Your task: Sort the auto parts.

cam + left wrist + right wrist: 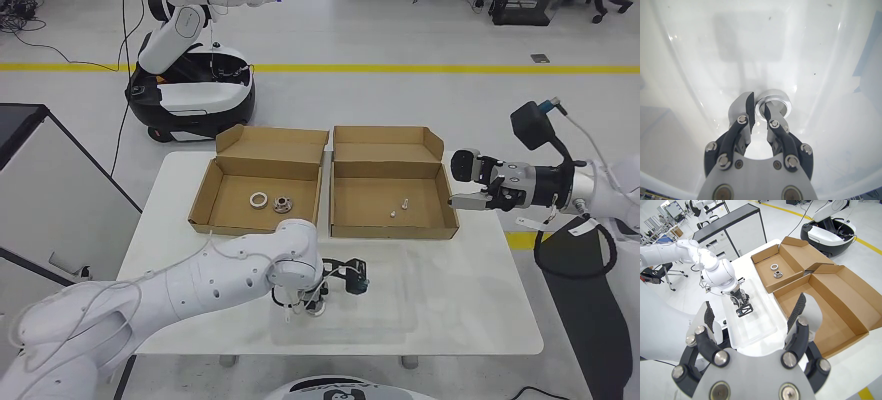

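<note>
**Left hand (758,106) closes on a ring (776,95) in the tray (677,56)**

Black pads (750,111) are closing on the metal ring's wall, one inside the bore and one outside. The hand is narrow and closing on the ring low in the clear tray. I cannot tell whether the ring is touching the tray floor.

This looks like the pick-up step. The next move likely calls for a straight lift over the tray's wall, then a carry to the left box (205,200) just beyond the tray. That box already holds a similar ring (258,199) and a flanged bush (283,205). Smooth metal held by one wall could slip or swing, so the grip needs to be firm.

Beyond the tray's other end, the right box (345,210) holds two small fasteners (398,207). The right hand (462,182) hangs wide open and empty, well to the tray's right.

Under the tray is a white desk (480,300). Around it is grey floor with a yellow line (400,68), and a parked robot base (195,95) sits well beyond the tray.
</note>
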Tool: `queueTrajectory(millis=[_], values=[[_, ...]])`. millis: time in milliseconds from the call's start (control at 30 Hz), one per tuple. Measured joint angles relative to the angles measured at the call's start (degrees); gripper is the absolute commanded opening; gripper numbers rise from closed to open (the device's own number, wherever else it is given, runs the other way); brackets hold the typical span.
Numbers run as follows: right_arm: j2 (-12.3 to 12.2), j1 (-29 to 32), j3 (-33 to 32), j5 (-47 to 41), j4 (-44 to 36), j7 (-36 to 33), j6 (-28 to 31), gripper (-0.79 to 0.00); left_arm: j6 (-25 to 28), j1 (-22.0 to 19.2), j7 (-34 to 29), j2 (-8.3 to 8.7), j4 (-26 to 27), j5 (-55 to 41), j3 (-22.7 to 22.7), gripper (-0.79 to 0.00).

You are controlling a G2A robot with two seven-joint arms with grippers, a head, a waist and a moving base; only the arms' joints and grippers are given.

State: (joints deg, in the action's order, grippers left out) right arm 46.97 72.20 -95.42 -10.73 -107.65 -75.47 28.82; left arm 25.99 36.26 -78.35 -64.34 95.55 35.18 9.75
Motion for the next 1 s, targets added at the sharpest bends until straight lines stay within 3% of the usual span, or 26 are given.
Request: queueTrajectory(millis=[333,533,867,1000], values=[[0.0,0.0,0.0,0.0,0.0,0.0,0.0,0.0,-1.0,-3.1,-1.0,1.12,2.4,-3.5,0.0,-0.785],[0.0,0.0,0.0,0.0,0.0,0.0,0.0,0.0,-2.7,-8.3,-2.7,3.65,8.0,-9.0,0.0,-0.785],[0.0,0.0,0.0,0.0,0.0,0.0,0.0,0.0,-2.2,-16.1,-2.2,9.71,16.2,-14.7,0.0,-0.785],[0.0,0.0,0.0,0.0,0.0,0.0,0.0,0.0,-2.1,-16.1,-2.1,9.78,16.3,-14.7,0.0,-0.785]])
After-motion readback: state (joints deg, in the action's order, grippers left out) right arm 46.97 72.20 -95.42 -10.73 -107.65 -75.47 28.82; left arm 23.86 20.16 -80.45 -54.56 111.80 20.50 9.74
